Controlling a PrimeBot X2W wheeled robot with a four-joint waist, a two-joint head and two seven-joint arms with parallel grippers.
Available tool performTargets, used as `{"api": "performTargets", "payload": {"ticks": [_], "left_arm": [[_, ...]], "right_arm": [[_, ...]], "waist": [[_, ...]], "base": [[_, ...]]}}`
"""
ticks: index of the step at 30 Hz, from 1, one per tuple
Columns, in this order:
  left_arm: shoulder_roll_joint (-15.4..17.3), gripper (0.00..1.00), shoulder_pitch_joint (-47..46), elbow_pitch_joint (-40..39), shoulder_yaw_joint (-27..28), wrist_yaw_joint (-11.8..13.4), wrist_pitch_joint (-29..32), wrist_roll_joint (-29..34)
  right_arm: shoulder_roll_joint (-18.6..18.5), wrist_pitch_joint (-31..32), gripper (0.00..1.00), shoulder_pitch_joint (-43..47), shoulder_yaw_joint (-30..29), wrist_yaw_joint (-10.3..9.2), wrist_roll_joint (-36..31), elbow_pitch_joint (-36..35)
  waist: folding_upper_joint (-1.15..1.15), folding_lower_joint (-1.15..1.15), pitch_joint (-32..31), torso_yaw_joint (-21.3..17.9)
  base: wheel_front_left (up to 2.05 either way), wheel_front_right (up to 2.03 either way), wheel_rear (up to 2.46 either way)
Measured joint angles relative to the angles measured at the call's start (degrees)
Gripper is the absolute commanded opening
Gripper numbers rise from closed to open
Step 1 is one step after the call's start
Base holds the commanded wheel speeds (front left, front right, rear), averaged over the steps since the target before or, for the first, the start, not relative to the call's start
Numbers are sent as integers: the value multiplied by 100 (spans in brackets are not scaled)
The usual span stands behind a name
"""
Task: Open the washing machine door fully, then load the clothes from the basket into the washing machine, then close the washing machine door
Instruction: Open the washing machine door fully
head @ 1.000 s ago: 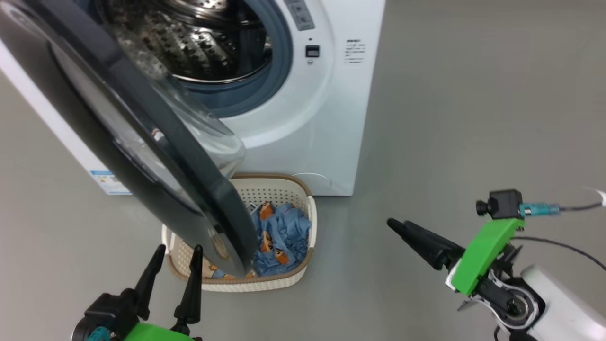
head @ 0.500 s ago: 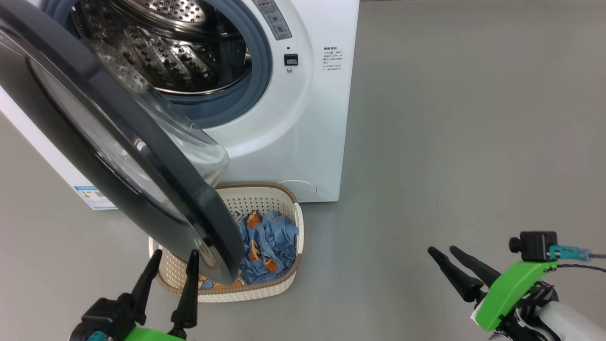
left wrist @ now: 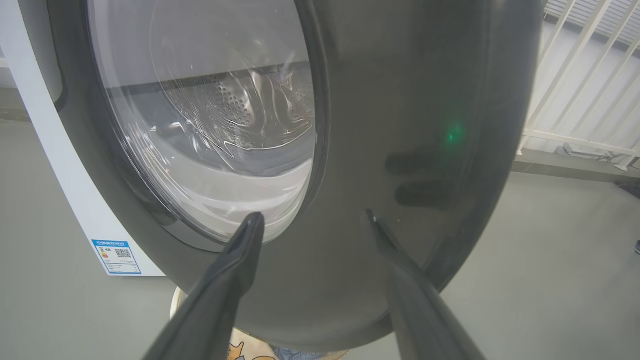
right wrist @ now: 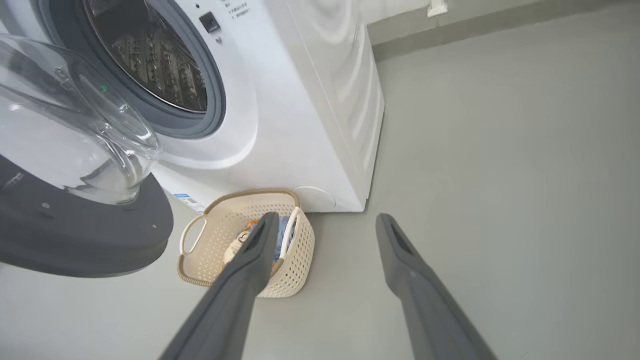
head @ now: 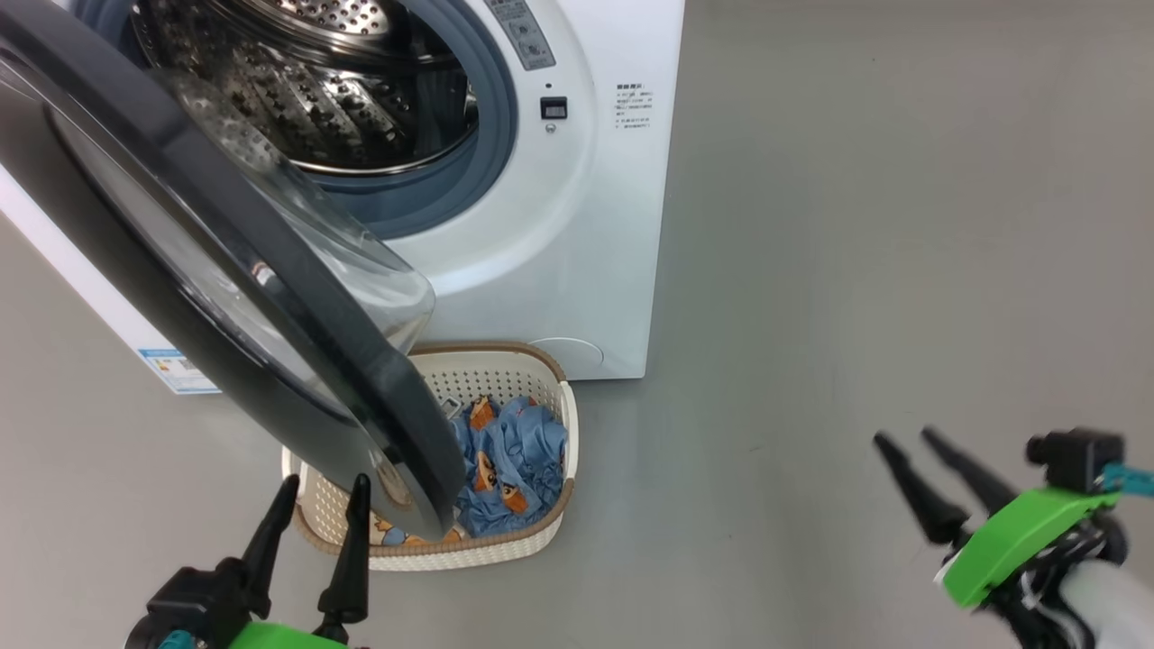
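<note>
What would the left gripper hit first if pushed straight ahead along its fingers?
Likely the door: its black rim lies straight ahead of the open left gripper, seemingly close, though depth is unclear.

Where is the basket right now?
Head view, lower left of centre: the basket sits on the floor before the washing machine, partly under the open door.

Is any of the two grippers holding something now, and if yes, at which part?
Nothing is held. The left gripper is open, its fingers apart before the washing machine door; the right gripper is open above the floor.
</note>
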Motion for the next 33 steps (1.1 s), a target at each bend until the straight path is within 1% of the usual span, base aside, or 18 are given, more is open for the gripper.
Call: {"api": "performTargets", "payload": {"ticks": [2,4,7,8,9,12,15,23,27,33], "left_arm": [[0,100,-1,1,14,0,0,0],[-2,100,-1,1,25,0,0,0],[-2,100,-2,2,31,0,0,0],[-2,100,-3,3,32,0,0,0],[-2,100,-4,3,34,0,0,0],[-1,100,-5,4,35,0,1,0],[-1,100,-5,7,38,0,0,0],[-1,100,-4,14,43,0,1,9],[-1,100,-4,40,42,0,0,9],[-2,100,-4,100,40,0,0,9]], "right_arm": [[43,0,100,24,-467,0,-483,-83],[182,-5,100,187,-983,0,-902,-241],[391,-5,100,533,-1608,0,-1605,-457],[525,-5,100,715,-2023,0,-2056,-615],[592,-7,100,792,-2239,0,-2284,-708],[823,-7,100,989,-2903,0,-2900,-960],[1066,-7,100,1228,-3401,0,-3305,-1173],[1392,-7,100,1579,-3869,0,-3730,-1434],[1471,-7,100,1714,-3995,0,-3847,-1446],[1590,-7,100,1858,-4018,0,-3894,-1366]], "waist": [[0,0,5,-4],[0,0,8,-9],[0,0,13,-5],[0,0,17,-1],[0,0,19,2],[0,0,17,16],[0,0,4,35],[0,0,-18,64],[0,0,-35,80],[0,0,-36,108]], "base": [[0,0,0],[0,0,0],[0,0,0],[0,0,0],[0,0,0],[0,0,0],[0,0,0],[0,0,0],[0,0,0],[0,0,0]]}}
